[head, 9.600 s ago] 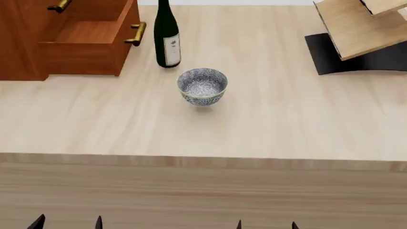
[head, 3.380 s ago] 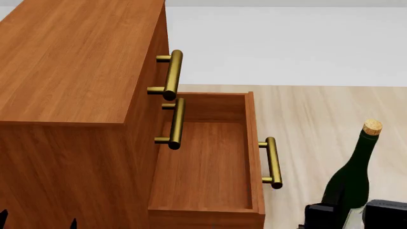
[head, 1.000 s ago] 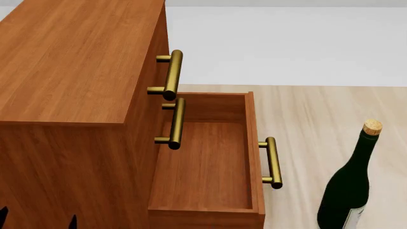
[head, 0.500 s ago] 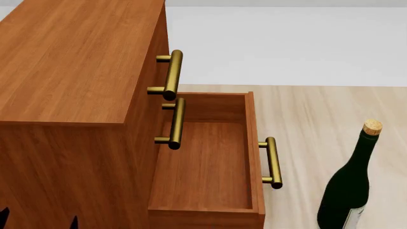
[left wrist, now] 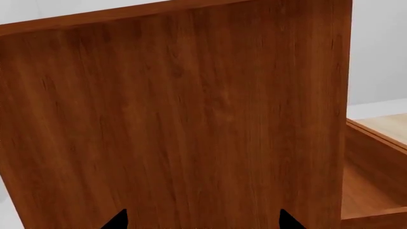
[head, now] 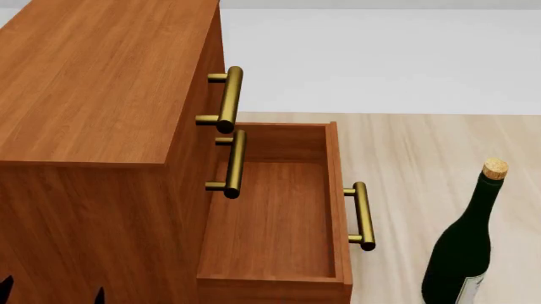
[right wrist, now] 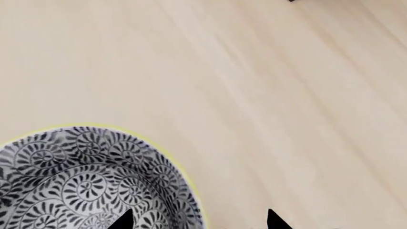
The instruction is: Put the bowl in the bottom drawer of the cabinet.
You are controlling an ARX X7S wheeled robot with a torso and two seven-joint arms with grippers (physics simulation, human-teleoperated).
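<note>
Nothing has shifted in the head view over the last second: the cabinet (head: pixel 93 95), its pulled-out bottom drawer (head: pixel 275 221) and the wine bottle (head: pixel 465 253) beside the drawer sit exactly as before. The change lies further back. A few seconds ago a dark arm showed just beside the bottle's base; it has since left that view, and the head itself had earlier swung away from the bowl toward the cabinet.

The drawer is open and its plain wood floor is bare, so the bowl (right wrist: pixel 89 186) is not yet inside. It shows only in the right wrist view, resting upright on the pale table (right wrist: pixel 267 95), patterned interior facing the camera. The right hand (right wrist: pixel 197 220) hovers over its rim with fingertips set apart, one tip over the bowl's inside and one outside the wall; nothing is gripped.

The left hand (left wrist: pixel 200 220) faces the cabinet's side, its fingertips likewise apart and empty, with a sliver of the drawer visible beyond the cabinet's edge.

By my judgement the task stands at the pickup: the right hand straddles the rim and must close on it before carrying the bowl past the bottle to the drawer.
</note>
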